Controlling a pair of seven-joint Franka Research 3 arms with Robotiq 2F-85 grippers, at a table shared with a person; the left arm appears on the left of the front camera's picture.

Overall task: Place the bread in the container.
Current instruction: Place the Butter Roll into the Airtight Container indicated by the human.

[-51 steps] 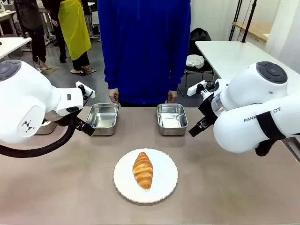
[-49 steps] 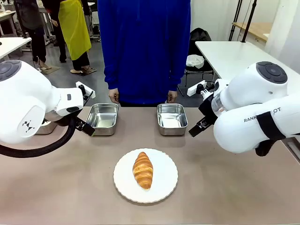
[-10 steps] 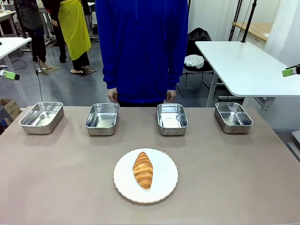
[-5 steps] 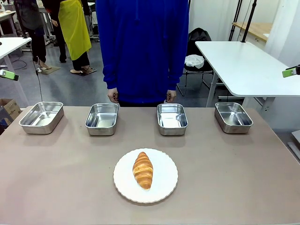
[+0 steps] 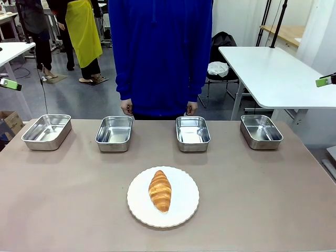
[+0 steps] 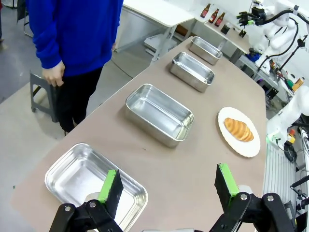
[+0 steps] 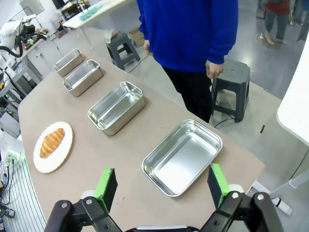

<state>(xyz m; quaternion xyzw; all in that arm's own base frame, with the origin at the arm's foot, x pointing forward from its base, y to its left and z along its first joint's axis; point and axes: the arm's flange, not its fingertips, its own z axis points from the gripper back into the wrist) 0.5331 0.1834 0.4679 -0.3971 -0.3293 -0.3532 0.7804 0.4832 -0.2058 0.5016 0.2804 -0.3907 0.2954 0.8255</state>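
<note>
Bread (image 5: 160, 190) on plate (image 5: 184, 210), person (image 5: 160, 52) cropped at chest

We see the bread (image 5: 160, 190) lying on a round white plate (image 5: 184, 210) on the table (image 5: 273, 199). Beyond it stand four steel trays in a row: far-left tray (image 5: 46, 131), left-middle tray (image 5: 114, 133), right-middle tray (image 5: 192, 133), far-right tray (image 5: 261, 131). A person (image 5: 160, 52) in blue stands behind the middle two.

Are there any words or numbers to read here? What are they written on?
None can be read.
Bottles on the far table: they have labels, but too small to read.
Croissant, plate and trays: no print on them.
</note>
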